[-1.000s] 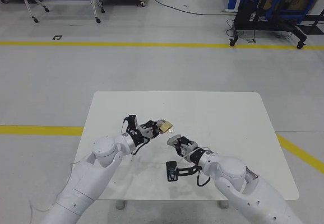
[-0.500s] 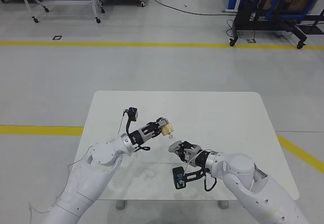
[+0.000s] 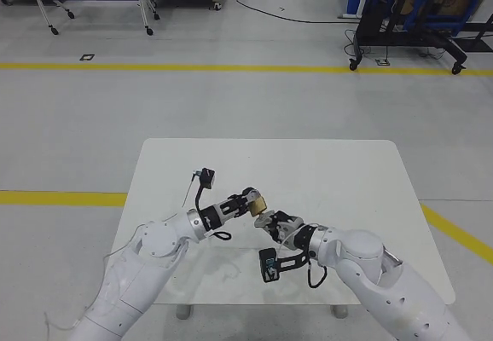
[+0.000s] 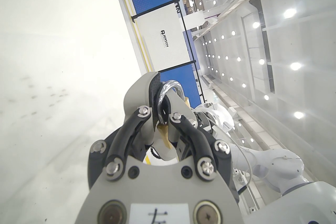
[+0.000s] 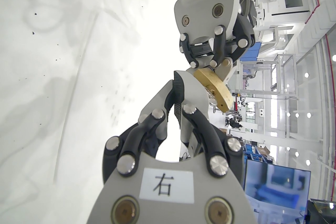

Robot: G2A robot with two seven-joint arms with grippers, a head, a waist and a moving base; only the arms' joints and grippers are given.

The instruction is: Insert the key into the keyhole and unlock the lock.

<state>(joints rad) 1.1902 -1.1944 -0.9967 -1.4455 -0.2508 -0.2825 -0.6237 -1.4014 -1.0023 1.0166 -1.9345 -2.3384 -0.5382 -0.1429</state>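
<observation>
Two things look done. The left gripper (image 4: 162,93) is clamped on the lock (image 4: 172,87), held up over the table (image 3: 357,170), and the little silver key is in the lock, with the right gripper (image 5: 185,86) squeezed shut on nothing beside it. The key sits right against the lock's gold body. It stays in the keyhole with no fingers on it, so only turning seems left.
</observation>
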